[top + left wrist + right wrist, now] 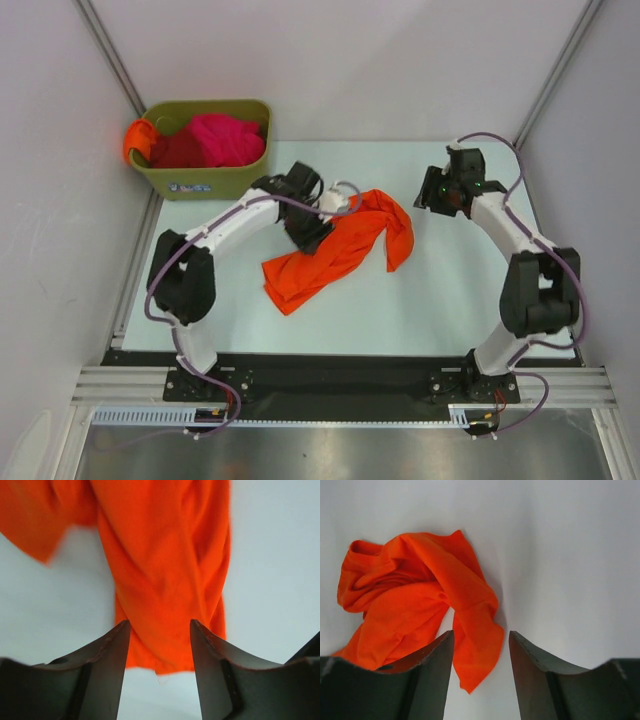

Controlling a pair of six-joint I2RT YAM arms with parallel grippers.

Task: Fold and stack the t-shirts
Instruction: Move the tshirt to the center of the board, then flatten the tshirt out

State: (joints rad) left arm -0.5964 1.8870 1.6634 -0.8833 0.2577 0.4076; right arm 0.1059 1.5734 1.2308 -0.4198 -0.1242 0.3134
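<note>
Start wide: your bench (450,300) is pale and bare along its near edge, and that is room you can use for laying cloth out flat. At the far-left corner sits the olive-green bin (215,182). It holds 3 shirts in a heap, a magenta-pink one (228,138), a dark red one (178,150) and an orange one (138,140) hanging over the left rim. By my read they are waiting their turn.

Now the one that matters. The bright orange t-shirt (335,250) lies mid-bench, a little toward the far edge. It is bunched and twisted into a long diagonal rope, nowhere near flat, so I judge the folding barely begun.

Your left gripper (159,624) is right over the shirt's near-left half. Its jaws are spread, with cloth showing in the gap beyond the tips but nothing clamped.

Your right gripper (481,634) hangs out by the far-right edge, clear of the cloth. Its jaws are parted and empty, and they aim at the dangling right-hand lobe of the shirt.

With 2 free grippers and 1 rumpled shirt, I judge spreading it comes next. Pick 2 well-separated corners, or it will only twist tighter.
</note>
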